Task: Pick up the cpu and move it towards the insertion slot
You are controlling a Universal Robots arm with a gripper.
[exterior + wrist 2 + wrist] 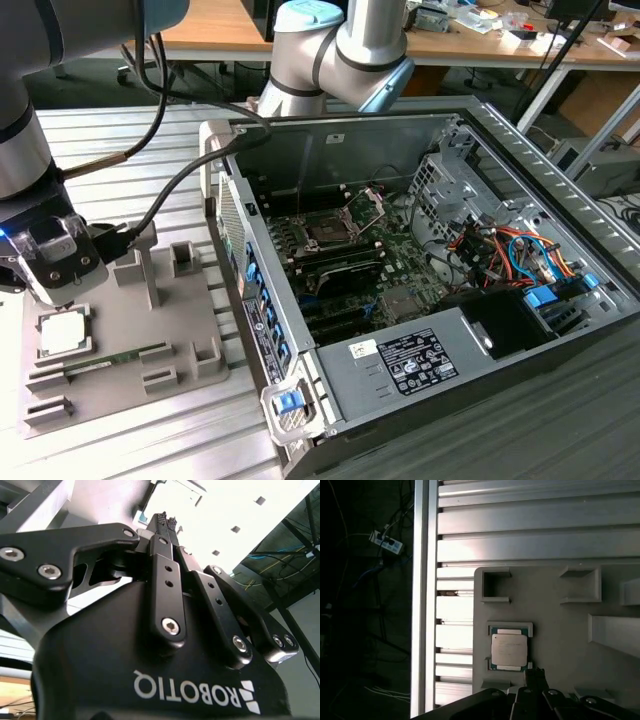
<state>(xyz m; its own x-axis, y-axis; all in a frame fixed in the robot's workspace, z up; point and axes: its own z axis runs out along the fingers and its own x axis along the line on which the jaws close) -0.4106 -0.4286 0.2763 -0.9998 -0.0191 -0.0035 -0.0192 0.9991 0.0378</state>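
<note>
Gripper point(167, 521), closed, hovers above cpu point(509, 649).

In the exterior view you work under even overhead light; the ribbed table point(130, 140) shines softly, and the computer case point(560, 400) is shadowed inside. In the first wrist view, glare whitens the table slats, the chip point(509, 649) is evenly lit, and the floor point(365, 630) is nearly black.

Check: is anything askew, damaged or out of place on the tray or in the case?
Nothing stands out. The silvery square cpu lies straight in its grey plastic tray pocket; the black socket has its silver frame open.
</note>
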